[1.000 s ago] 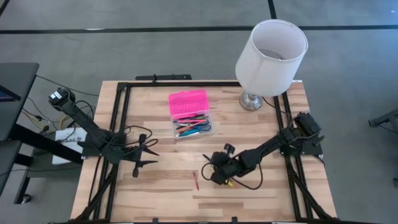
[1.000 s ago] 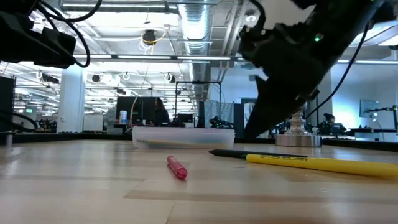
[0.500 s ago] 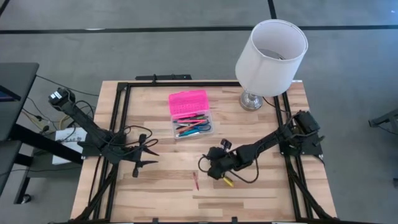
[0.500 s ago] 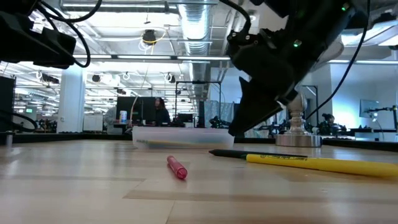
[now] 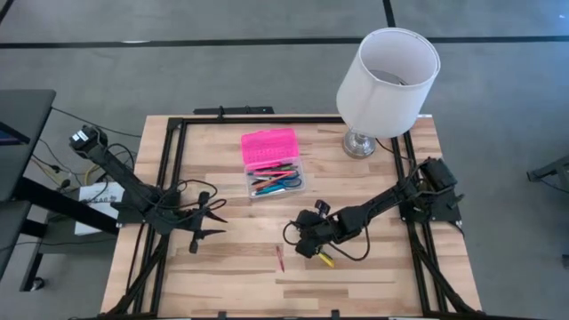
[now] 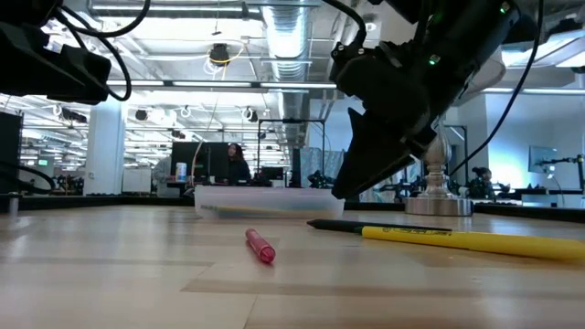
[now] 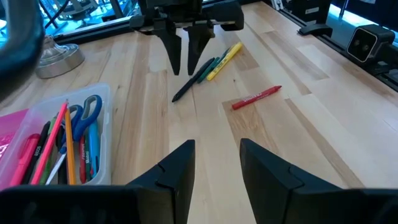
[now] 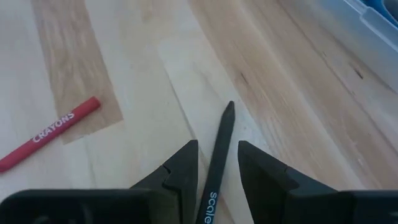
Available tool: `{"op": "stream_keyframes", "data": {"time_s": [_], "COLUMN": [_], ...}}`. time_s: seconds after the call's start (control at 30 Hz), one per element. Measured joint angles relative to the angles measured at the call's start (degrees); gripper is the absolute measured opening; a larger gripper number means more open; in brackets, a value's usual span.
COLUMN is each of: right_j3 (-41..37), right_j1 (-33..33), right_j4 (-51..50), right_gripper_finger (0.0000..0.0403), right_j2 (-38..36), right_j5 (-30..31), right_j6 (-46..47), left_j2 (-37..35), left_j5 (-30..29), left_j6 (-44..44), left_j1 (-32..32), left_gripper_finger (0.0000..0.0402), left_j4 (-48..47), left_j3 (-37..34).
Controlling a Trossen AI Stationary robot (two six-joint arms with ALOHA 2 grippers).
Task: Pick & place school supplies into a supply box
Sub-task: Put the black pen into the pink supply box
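Observation:
My right gripper (image 5: 293, 241) hovers open over a dark pen (image 8: 217, 163) lying flat on the table. Its fingers stand on either side of the pen's barrel without touching it, and in the low view the fingertips (image 6: 342, 190) are above the wood. A yellow marker (image 5: 324, 260) lies beside the pen and a red crayon (image 5: 279, 258) to its left. The supply box (image 5: 276, 184) has a clear base holding pens and blue scissors; its pink lid (image 5: 268, 148) lies open behind. My left gripper (image 5: 218, 220) waits open near the table's left side.
A white lamp shade (image 5: 388, 78) on a metal base (image 5: 360, 144) stands at the far right corner. A black frame (image 5: 178, 160) runs around the table's edges. Bare wood lies between the box and the loose pens.
My right gripper has moved toward the table's left, from above the yellow marker to above the dark pen, and has stayed open. The pen, marker and crayon have not moved.

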Motion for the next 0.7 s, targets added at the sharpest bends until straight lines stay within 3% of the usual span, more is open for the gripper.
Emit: {"op": "stream_keyframes", "data": {"time_s": [0.37, 0.7], "right_j3": [1.30, 1.70], "right_j1": [-4.77, -4.98], "right_j4": [1.65, -1.50], "right_gripper_finger": [0.0107, 0.0107], "right_j2": [5.20, 5.40], "right_j5": [-6.90, -7.35], "right_j6": [3.22, 2.67], "left_j2": [0.01, 0.01], "left_j5": [0.00, 0.00], "left_j6": [0.02, -0.35], "left_j1": [0.02, 0.02], "left_gripper_finger": [0.0123, 0.0123], "left_j4": [-0.34, -1.04], "left_j3": [0.00, 0.00]}}
